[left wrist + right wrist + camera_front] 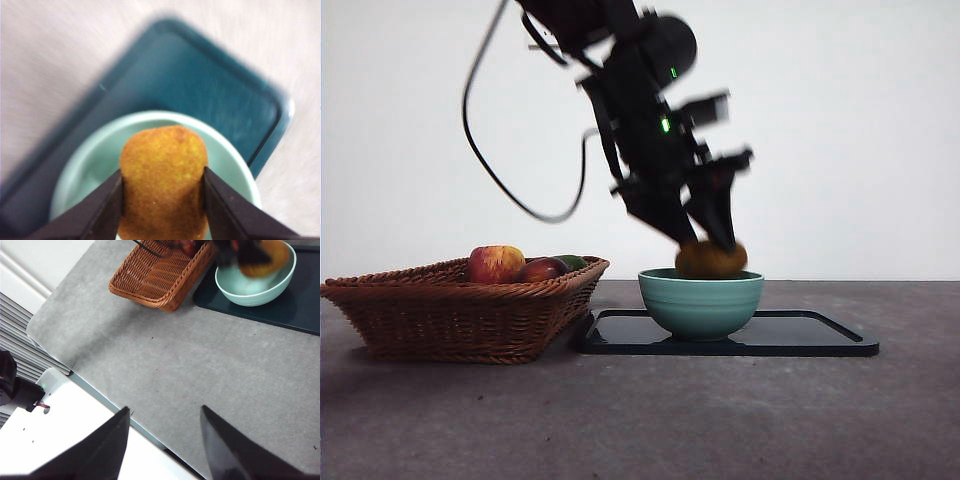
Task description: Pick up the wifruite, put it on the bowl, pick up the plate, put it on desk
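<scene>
Wicker basket (460, 315) at the left of the desk (640, 420), holding a red-yellow apple (496, 264), a dark red fruit (542, 269) and a bit of something green (574, 261) behind them. Just beside the basket's right edge lies a dark flat tray (820, 340); whether the two touch cannot be told. Teal-green bowl (701, 302) stands on the tray's left part.

Left gripper (708, 240) reaches down from the upper left, directly over the bowl. Its jaws are clamped on the wifruite (711, 260), one on each side; the left wrist view shows the fruit (164, 182) pinched between them with the bowl's pale interior (95, 165) below. Fruit sits at rim level, lower part hidden by the rim; contact with the bowl cannot be told.

Right gripper (165, 440) waits well off over the desk's near edge, jaws part open, nothing between them.
</scene>
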